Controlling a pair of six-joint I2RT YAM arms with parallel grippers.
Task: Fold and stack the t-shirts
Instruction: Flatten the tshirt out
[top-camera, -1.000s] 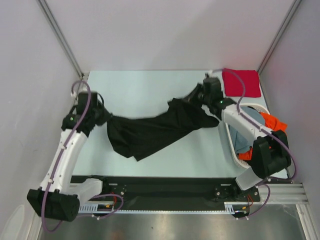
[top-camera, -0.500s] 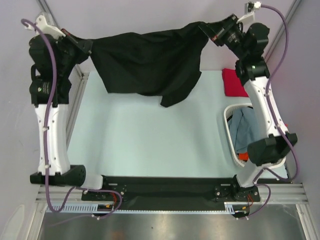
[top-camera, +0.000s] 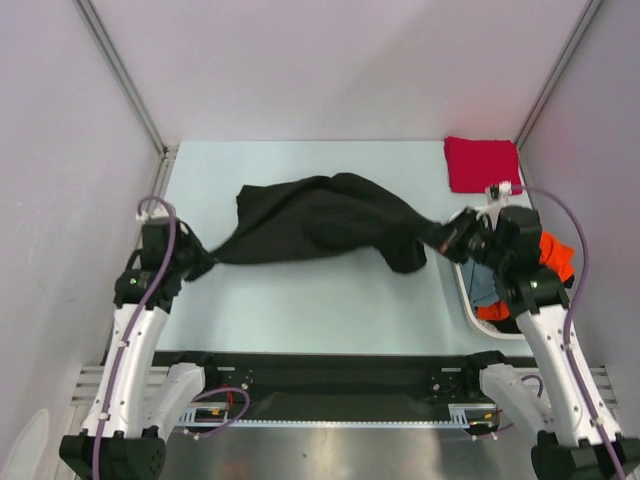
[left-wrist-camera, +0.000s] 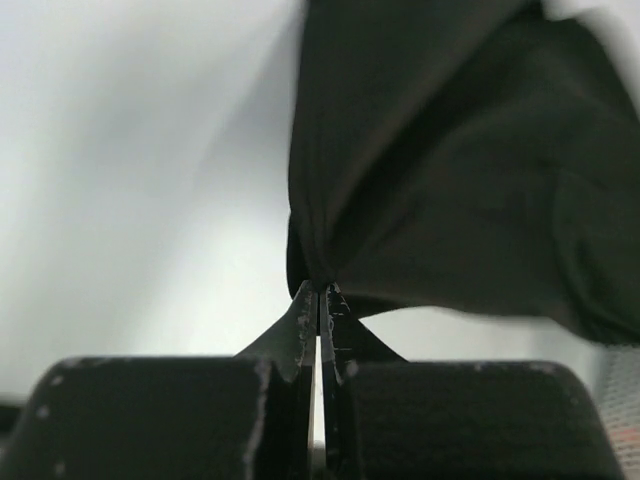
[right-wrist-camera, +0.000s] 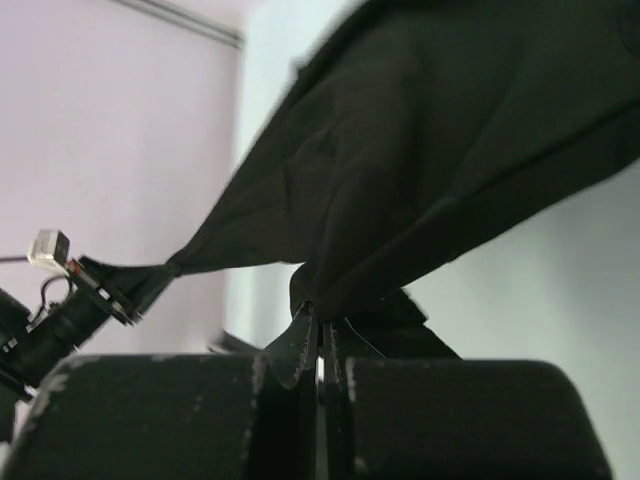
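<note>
The large black t-shirt (top-camera: 320, 222) is stretched across the middle of the table between both arms. My left gripper (top-camera: 196, 262) is shut on its left corner, and the cloth (left-wrist-camera: 450, 180) fans out from the closed fingertips in the left wrist view. My right gripper (top-camera: 440, 237) is shut on its right corner, and the cloth (right-wrist-camera: 420, 160) shows in the right wrist view. A folded red t-shirt (top-camera: 482, 164) lies at the far right corner. Orange (top-camera: 553, 249) and grey-blue (top-camera: 484, 287) tees sit in the basket.
A white plastic basket (top-camera: 466, 304) stands at the right edge, under my right arm. Pale walls with metal posts close in the back and sides. A black rail runs along the near edge of the table.
Both arms raised the black t-shirt high toward the back wall, then swung it down and toward the near side. It now hangs stretched in the air over the table.
</note>
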